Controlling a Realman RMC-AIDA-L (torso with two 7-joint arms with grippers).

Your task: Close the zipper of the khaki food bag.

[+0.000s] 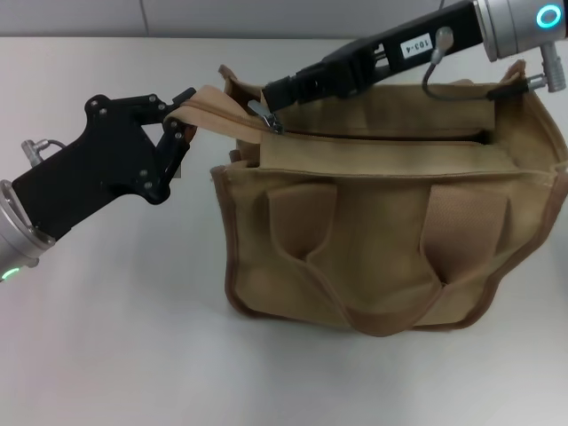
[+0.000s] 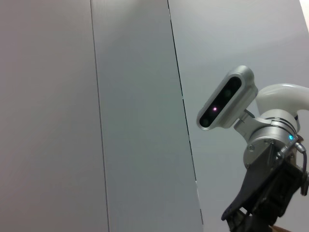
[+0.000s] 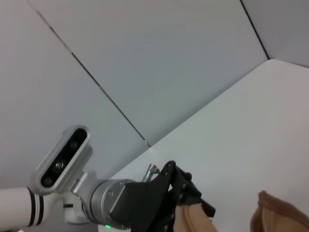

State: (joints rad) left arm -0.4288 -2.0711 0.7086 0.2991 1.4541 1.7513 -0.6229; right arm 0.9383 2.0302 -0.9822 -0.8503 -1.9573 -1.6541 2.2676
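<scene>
The khaki food bag [image 1: 390,240] stands upright mid-table with one looped handle hanging down its front. The zipper [image 1: 382,135] runs along its top, and its silver pull tab [image 1: 265,116] sits at the left end. My right gripper [image 1: 272,94] reaches in from the upper right and is just beside that pull tab. At the bag's left end, my left gripper [image 1: 185,114] is shut on the fabric end tab [image 1: 206,102], pulling it out to the left. In the right wrist view the left gripper [image 3: 186,205] pinches that khaki tab [image 3: 190,223].
The white table [image 1: 115,355] spreads around the bag, with a pale wall behind it [image 1: 177,16]. The left wrist view holds wall panels and the right arm's wrist camera [image 2: 225,98] and gripper.
</scene>
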